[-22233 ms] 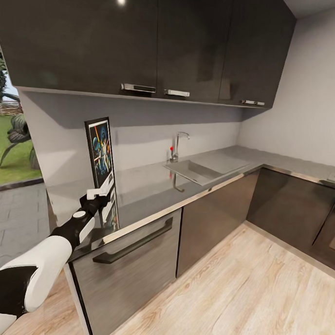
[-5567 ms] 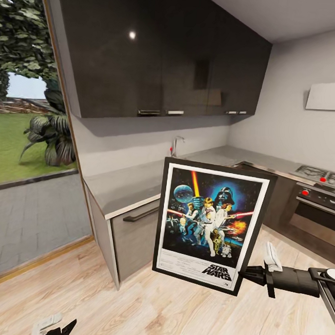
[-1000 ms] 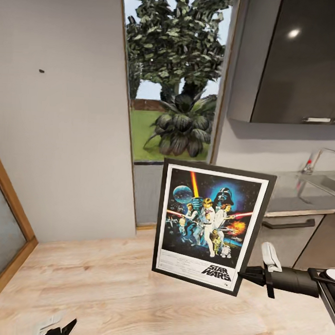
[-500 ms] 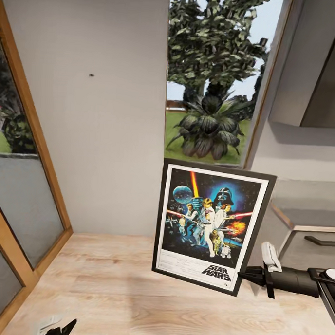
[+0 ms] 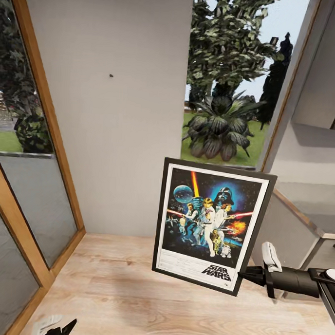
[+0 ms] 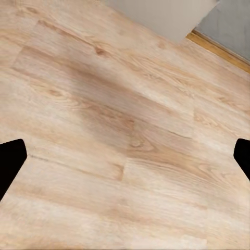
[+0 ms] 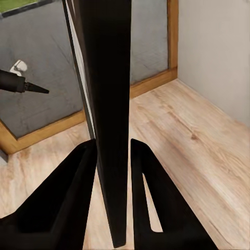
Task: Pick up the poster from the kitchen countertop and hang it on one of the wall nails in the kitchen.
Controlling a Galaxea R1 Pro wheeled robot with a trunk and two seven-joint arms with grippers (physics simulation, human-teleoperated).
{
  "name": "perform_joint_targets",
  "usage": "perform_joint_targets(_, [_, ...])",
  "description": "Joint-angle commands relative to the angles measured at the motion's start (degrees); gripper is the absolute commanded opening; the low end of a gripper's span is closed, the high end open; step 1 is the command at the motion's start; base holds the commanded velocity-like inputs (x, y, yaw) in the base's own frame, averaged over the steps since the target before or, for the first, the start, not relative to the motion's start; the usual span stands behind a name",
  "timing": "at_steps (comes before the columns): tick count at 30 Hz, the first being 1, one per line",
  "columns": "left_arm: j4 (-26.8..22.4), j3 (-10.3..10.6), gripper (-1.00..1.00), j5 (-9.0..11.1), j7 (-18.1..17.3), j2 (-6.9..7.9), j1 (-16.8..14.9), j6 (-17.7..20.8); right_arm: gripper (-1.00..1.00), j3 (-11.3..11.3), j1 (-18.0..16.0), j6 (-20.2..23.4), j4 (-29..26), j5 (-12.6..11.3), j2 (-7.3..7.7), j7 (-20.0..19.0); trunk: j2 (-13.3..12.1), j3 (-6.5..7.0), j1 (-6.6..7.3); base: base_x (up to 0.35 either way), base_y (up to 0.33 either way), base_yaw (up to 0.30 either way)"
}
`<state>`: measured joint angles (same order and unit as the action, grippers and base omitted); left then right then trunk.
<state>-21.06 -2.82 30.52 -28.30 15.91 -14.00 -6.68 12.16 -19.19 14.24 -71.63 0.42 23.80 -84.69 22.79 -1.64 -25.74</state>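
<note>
You are carrying the poster (image 5: 213, 224), an upright rectangular film print with a thin black frame, white border and dark blue artwork of figures, in front of the robot and clear of the pale wooden plank floor (image 5: 133, 292). The right gripper (image 5: 248, 275) is clamping its jaws on the frame's lower corner at 5 o'clock of the print; in the right wrist view the two dark fingers (image 7: 78, 192) are pressing on either side of the thin black frame edge (image 7: 109, 104).

The left gripper (image 5: 58, 327) is hanging low at 8 o'clock of the poster, its jaws spread apart and holding nothing, with its two black fingertips (image 6: 10, 161) at the edges of the left wrist view, over bare floor.

The wall nail (image 5: 111, 76), a tiny dark speck on the pale grey wall panel (image 5: 115, 136), is sitting at 11 o'clock of the poster, well above its top edge and well apart from it. The panel is standing between a wood-framed glass door (image 5: 25, 181) and a window opening onto garden plants (image 5: 218, 126).

For this step, you are advised to be squaring the robot to the panel, raising the poster until its top edge is passing above the nail, and keeping the frame upright. The corner grip is likely to let the frame swing, so slow motion is recommended.

Legible writing: "STAR WARS" in black lettering in the lower white border. The finer print beside it is too small to read.
</note>
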Motion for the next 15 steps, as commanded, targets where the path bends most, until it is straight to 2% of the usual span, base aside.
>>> perform_joint_targets(1, [0.1, -0.1, 1.00, 0.2, -0.4, -0.01, -0.1, 0.0, -1.00, 0.0, -0.1, 0.7, -0.1, 0.0, -0.02, -0.3, 0.1, -0.14, -0.05, 0.082, 0.319, 0.002])
perform_joint_targets(6, [0.1, -0.1, 1.00, 0.2, -0.4, -0.01, -0.1, 0.0, -1.00, 0.0, -0.1, 0.7, -0.1, 0.0, -0.06, -0.3, 0.1, -0.14, -0.05, 0.089, 0.329, 0.041])
perform_joint_targets(15, [0.1, -0.1, 1.00, 0.2, -0.4, -0.01, -0.1, 0.0, -1.00, 0.0, -0.1, 0.6, -0.1, 0.1, -0.09, -0.3, 0.1, -0.14, -0.05, 0.115, 0.336, 0.253])
